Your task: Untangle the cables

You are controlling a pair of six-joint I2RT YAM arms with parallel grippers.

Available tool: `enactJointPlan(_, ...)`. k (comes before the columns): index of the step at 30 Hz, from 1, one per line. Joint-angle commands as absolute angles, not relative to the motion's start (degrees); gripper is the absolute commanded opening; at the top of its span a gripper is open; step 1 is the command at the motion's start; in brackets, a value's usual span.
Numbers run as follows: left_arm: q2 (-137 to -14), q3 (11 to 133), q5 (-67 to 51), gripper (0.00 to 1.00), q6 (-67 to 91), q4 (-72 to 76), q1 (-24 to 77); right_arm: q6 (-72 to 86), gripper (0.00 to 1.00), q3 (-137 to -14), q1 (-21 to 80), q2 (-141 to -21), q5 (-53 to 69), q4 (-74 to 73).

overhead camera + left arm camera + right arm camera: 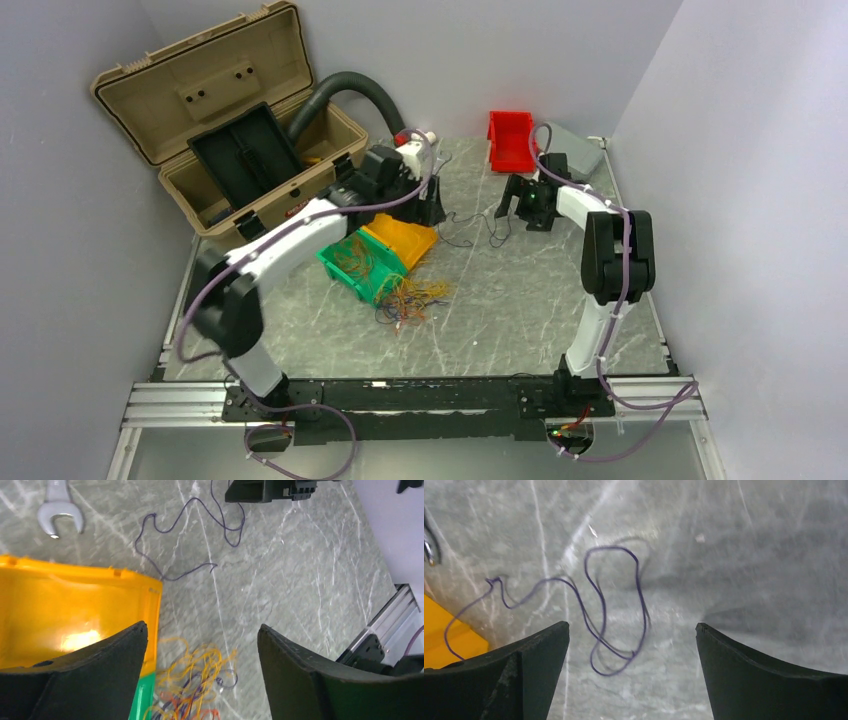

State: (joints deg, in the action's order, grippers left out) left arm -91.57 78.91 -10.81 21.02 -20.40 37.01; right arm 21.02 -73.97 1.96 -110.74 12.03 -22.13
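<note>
The cables [410, 300] are a tangled bunch of thin orange, yellow, red and dark wires lying on the table against a green bin [360, 268]. Some strands lie inside that bin. In the left wrist view the cables [195, 680] lie below my open left gripper [202, 627], which holds nothing. A single thin purple wire [599, 610] lies loose on the table, apart from the bunch. My right gripper [631, 625] hangs open above its looped end, holding nothing. Seen from above, the left gripper [430, 205] and right gripper [517, 205] face each other across this wire [462, 238].
A yellow bin [75, 605] sits beside the green bin [142, 700], under my left finger. A wrench [57, 510] lies past the yellow bin. At the back stand an open tan toolbox [220, 130], a ribbed hose [350, 90] and a red bin [510, 135].
</note>
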Motion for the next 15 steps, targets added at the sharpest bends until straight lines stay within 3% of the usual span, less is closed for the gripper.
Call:
enactJointPlan(1,-101.82,85.60,-17.99,0.80,25.49,-17.56,35.91,20.92,1.00,-77.34,1.92,-114.47,16.44,-19.34)
enactJointPlan(7,-113.53,95.72,-17.45,0.72,26.56,-19.69,35.51,21.13,0.98,-74.32,3.18,-113.92,20.81,-16.47)
enactJointPlan(15,-124.78,109.68,-15.91,0.71,25.25,-25.72,33.81,22.16,0.97,-70.26,7.05,-113.04,21.97,-14.65)
